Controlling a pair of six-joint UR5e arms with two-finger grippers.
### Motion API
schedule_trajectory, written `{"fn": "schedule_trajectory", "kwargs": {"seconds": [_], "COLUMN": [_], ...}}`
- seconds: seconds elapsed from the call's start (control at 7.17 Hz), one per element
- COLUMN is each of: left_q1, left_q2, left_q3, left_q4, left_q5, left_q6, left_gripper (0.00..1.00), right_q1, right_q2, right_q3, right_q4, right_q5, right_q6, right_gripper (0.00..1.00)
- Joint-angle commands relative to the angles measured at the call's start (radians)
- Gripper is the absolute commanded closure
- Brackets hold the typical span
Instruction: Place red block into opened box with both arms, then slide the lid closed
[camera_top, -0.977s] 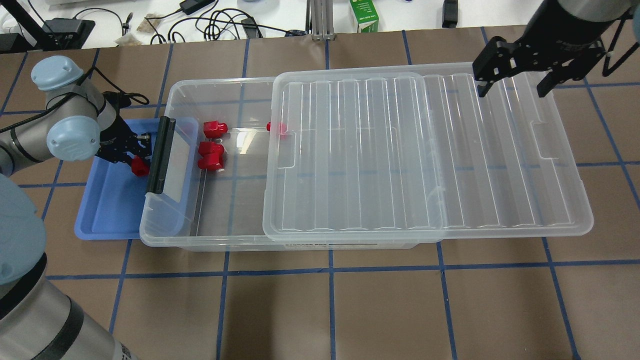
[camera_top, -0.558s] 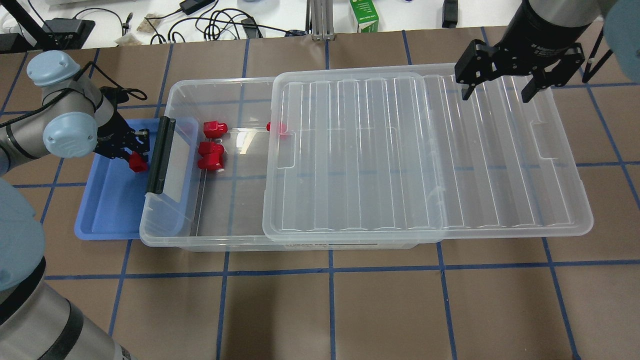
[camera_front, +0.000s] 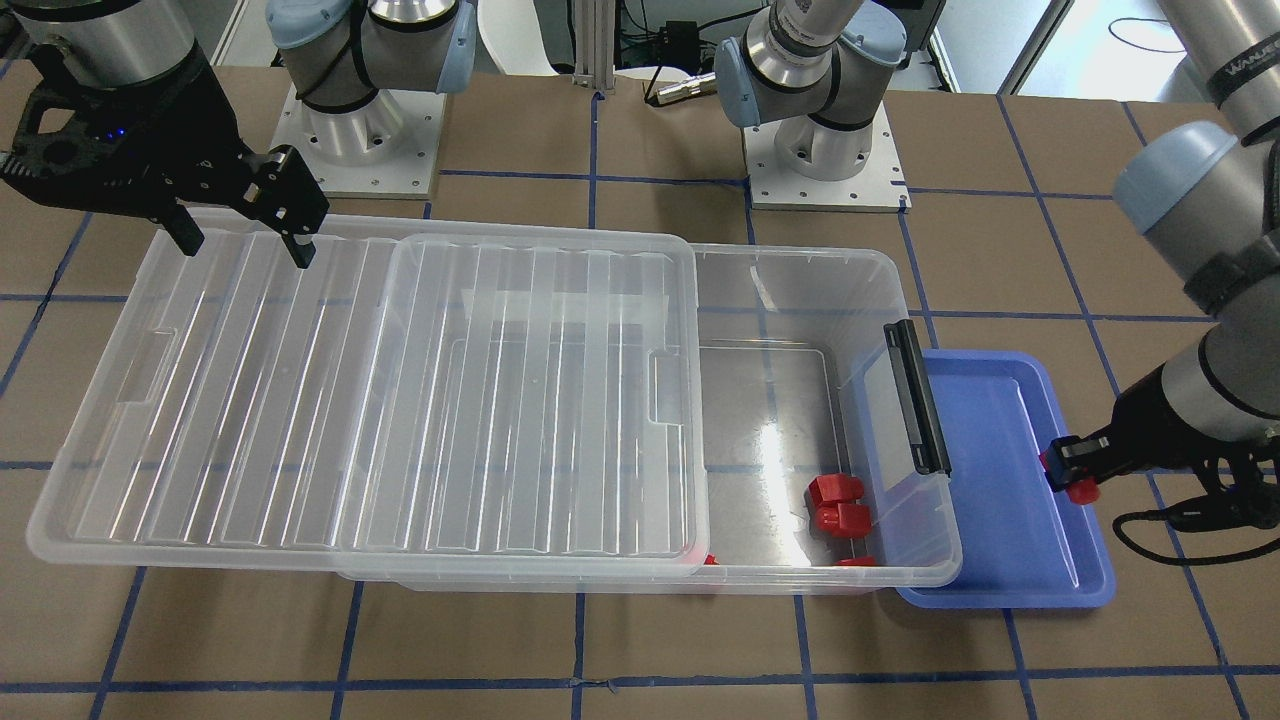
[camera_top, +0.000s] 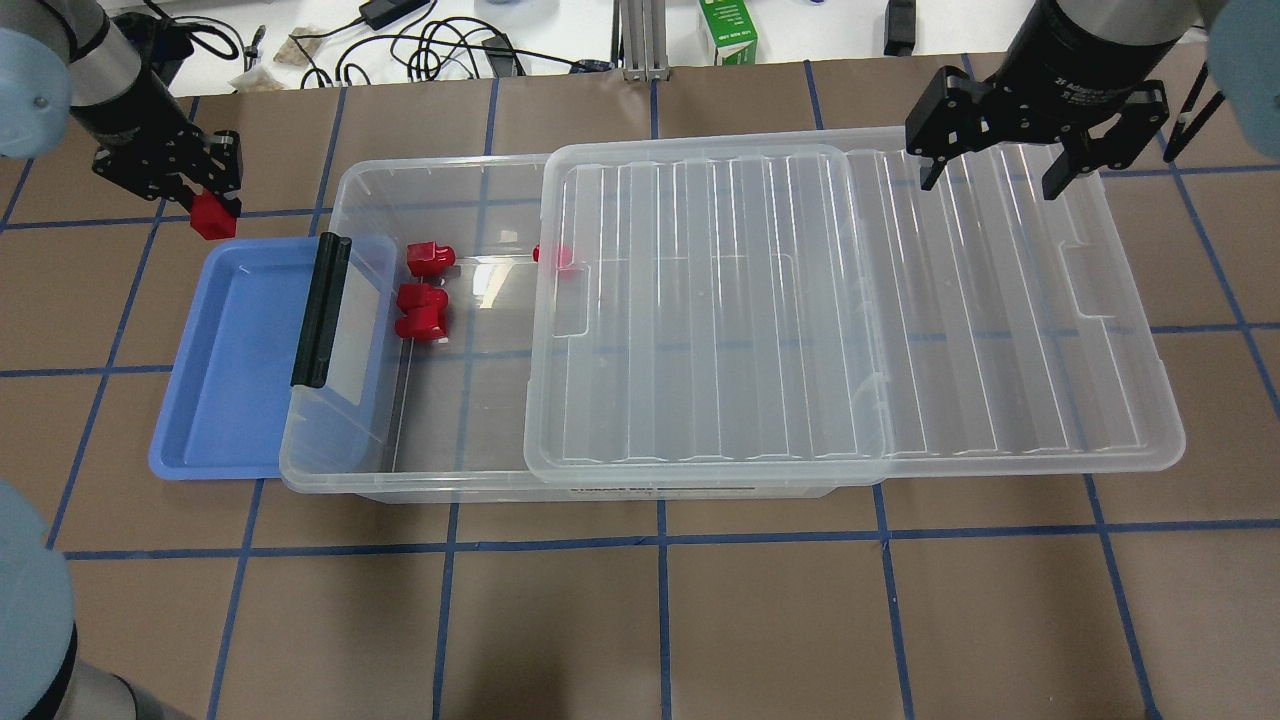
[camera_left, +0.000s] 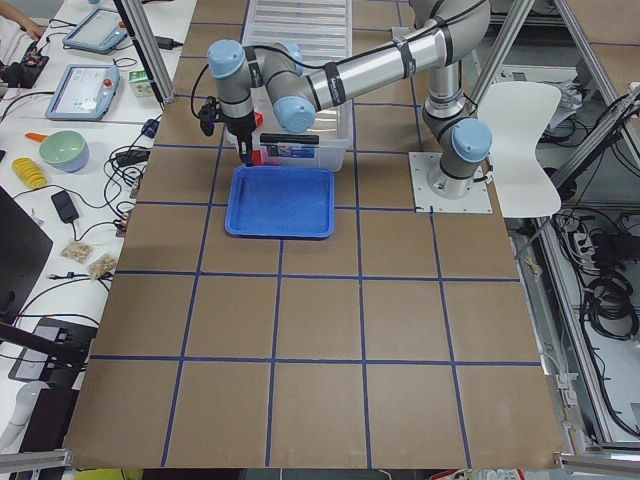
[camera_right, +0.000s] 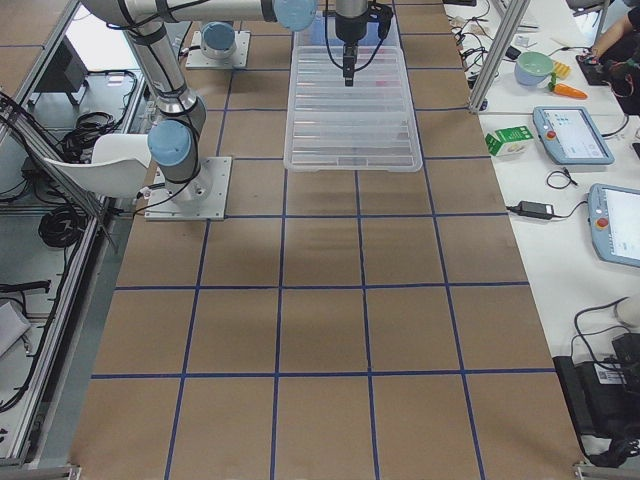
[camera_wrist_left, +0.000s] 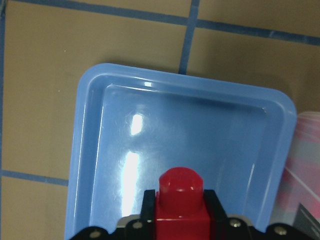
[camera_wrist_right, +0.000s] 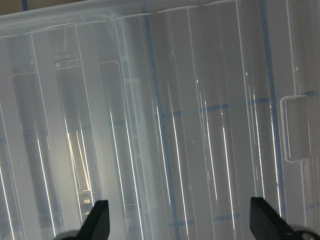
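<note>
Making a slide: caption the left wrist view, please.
Left gripper, jaws shut on a red block, above the blue tray.

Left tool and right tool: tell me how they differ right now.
The left tool is shut on the red block; the right tool is open and empty. The left tool hangs by the blue tray; the right tool over the lid. Both point down.
</note>
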Motion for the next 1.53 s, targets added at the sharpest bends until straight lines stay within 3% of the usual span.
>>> {"fn": "schedule_trajectory", "kwargs": {"seconds": [0.0, 0.56, 0.84, 0.98, 1.12, 1.4], "left_q1": [-0.105, -0.288, -0.319, -0.317, -0.317, -0.317], "left_q2": [0.061, 0.035, 0.034, 0.012, -0.014, -0.057], "left_q3": [0.001, -0.108, -0.235, -0.296, -0.318, -0.329], "left_q4": [-0.038, -0.038, 0.088, 0.218, 0.290, 0.301], "left_q5": [0.003, -0.007, -0.007, -0.010, -0.017, -0.033], "left_q6": [-0.017, -0.245, -0.251, -0.248, -0.255, -0.255], "left_gripper": [1.00, 1.00, 1.00, 1.00, 1.00, 1.00], "right_q1": [-0.004, -0.004, -0.004, -0.004, -0.004, -0.007], "right_q2": [0.001, 0.001, 0.002, 0.002, 0.004, 0.008], "right_q3": [-0.028, -0.025, -0.022, -0.019, -0.020, -0.019], "right_q4": [0.008, 0.014, 0.014, 0.014, 0.005, -0.001], "right_q5": [-0.001, 0.011, 0.011, 0.013, 0.014, 0.002], "right_q6": [0.000, 0.001, -0.038, -0.042, -0.042, -0.042], "right_gripper": [0.00, 0.00, 0.00, 0.00, 0.00, 0.00]}}
